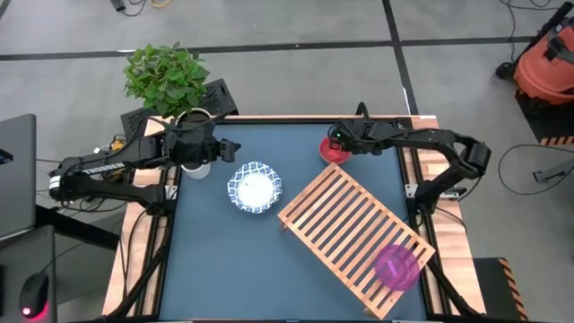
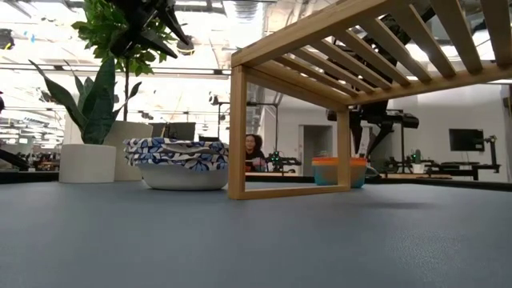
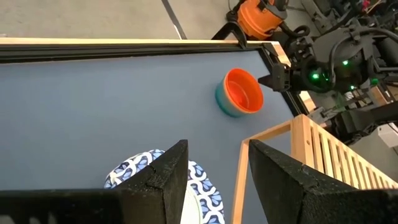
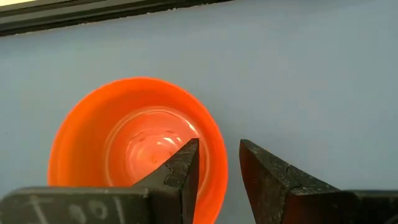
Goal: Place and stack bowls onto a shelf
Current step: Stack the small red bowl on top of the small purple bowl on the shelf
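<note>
The orange-red bowl [image 1: 332, 153] [image 4: 112, 140] sits nested in the teal bowl [image 3: 224, 104] [image 2: 340, 176] on the table's far right part. My right gripper [image 1: 339, 137] [image 4: 219, 171] is open over it from above, with one finger inside the rim and one outside. A white bowl with a blue patterned rim [image 1: 254, 187] [image 2: 176, 162] stands mid-table. The slatted wooden shelf [image 1: 345, 224] [image 2: 360, 48] lies slantwise on the right, and the magenta bowl [image 1: 395, 266] rests on its near end. My left gripper [image 1: 229, 148] [image 3: 214, 180] is open, hovering beside the white bowl.
A pale plant pot [image 2: 88, 162] with a leafy plant [image 1: 166, 76] stands at the far left corner, under my left arm. The table's wooden edge [image 3: 124, 42] runs close behind the stacked bowls. Bare blue tabletop [image 1: 224, 260] lies near-left of the shelf. A person shows in the room beyond.
</note>
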Action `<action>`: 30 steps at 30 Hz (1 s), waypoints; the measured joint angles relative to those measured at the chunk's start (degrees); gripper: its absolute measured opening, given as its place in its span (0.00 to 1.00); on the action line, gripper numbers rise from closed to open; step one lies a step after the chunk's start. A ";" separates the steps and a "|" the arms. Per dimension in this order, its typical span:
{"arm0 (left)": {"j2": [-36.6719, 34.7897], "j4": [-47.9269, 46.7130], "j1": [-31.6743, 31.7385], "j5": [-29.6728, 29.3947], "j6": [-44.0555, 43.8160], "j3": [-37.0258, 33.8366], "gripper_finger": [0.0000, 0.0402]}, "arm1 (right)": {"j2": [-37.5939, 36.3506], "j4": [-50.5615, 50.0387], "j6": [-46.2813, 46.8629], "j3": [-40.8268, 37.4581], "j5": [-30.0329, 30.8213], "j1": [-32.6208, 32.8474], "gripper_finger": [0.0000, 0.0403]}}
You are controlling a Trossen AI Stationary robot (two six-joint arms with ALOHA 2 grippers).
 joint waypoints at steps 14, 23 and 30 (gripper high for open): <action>0.00 -0.02 0.00 -0.07 0.02 0.01 0.38 | 0.46 0.38 -0.49 -0.02 -0.07 -0.60 0.35; 0.00 -0.02 0.00 -0.07 0.42 0.01 0.38 | 0.46 0.88 -0.70 -0.02 -0.24 -0.59 0.35; 0.00 -0.02 0.00 -0.07 0.43 0.00 0.38 | 0.46 0.88 -0.76 -0.02 -0.42 -0.59 0.35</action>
